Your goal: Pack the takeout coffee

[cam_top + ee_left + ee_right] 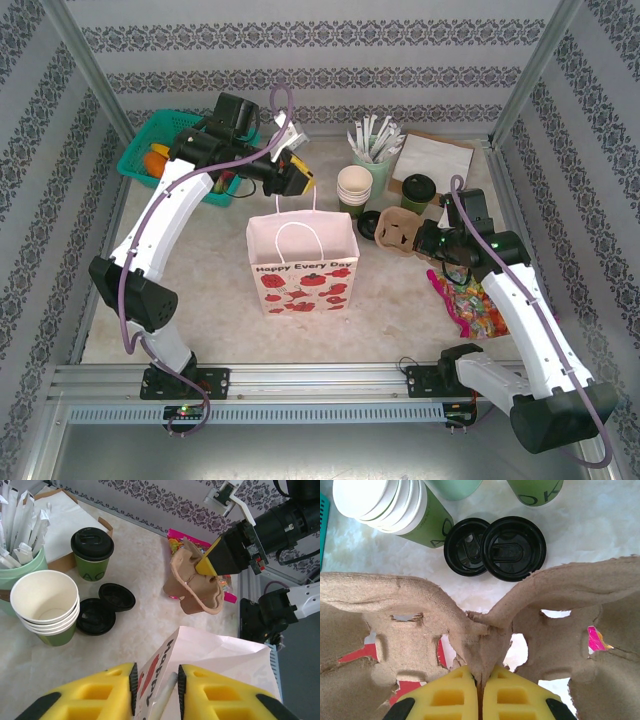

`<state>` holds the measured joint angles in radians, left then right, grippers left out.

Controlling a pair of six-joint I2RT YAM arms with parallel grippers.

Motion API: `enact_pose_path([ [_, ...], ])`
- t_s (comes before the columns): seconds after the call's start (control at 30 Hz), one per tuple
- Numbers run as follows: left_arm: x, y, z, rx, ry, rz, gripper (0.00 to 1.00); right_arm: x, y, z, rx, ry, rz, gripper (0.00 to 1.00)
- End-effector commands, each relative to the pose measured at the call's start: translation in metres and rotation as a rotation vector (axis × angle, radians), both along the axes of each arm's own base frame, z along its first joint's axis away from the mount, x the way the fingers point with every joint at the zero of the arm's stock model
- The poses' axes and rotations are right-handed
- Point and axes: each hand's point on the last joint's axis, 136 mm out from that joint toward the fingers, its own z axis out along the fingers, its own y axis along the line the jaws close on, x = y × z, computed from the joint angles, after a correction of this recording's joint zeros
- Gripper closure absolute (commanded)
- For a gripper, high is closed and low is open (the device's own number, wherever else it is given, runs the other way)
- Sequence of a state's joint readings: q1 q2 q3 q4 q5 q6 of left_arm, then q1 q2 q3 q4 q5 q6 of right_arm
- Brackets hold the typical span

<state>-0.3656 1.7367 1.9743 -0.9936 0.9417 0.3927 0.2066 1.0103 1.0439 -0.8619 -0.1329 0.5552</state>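
Damask-striped wallpaper walls [320,60]; pale marbled tabletop [200,300]; aluminium frame posts [85,60].

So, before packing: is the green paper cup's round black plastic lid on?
On: the black lid sits atop the upright green cup.

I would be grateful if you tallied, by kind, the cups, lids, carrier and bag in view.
Lidded coffee cup: 1
Loose black lids: 2
Stack of empty cups: 1
Pulp cup carrier: 1
Paper bag: 1
Total: 6
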Motion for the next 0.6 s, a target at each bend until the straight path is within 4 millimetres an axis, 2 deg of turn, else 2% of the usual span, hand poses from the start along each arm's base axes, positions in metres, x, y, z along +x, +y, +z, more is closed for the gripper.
enact_pose_path([
  [0.0,-0.007,-0.001,0.013,-0.017,-0.031,-0.024,0.81,-0.003,0.003,0.0,0.023,0.014,0.001,1.0],
  [0.17,0.0,-0.001,0.018,-0.032,-0.022,0.029,0.99,-0.001,0.008,0.009,0.049,0.003,0.018,1.0],
  [0.37,0.024,0.001,0.027,-0.112,0.112,0.264,1.0,-0.004,0.027,0.038,0.132,-0.037,0.093,1.0],
  [0.47,0.011,-0.005,0.023,-0.127,0.212,0.247,1.0,-0.004,0.039,0.057,0.196,-0.06,0.141,1.0],
  [0.57,0.0,-0.007,0.017,-0.095,0.221,0.23,1.0,0.0,0.045,0.076,0.225,-0.092,0.163,1.0],
])
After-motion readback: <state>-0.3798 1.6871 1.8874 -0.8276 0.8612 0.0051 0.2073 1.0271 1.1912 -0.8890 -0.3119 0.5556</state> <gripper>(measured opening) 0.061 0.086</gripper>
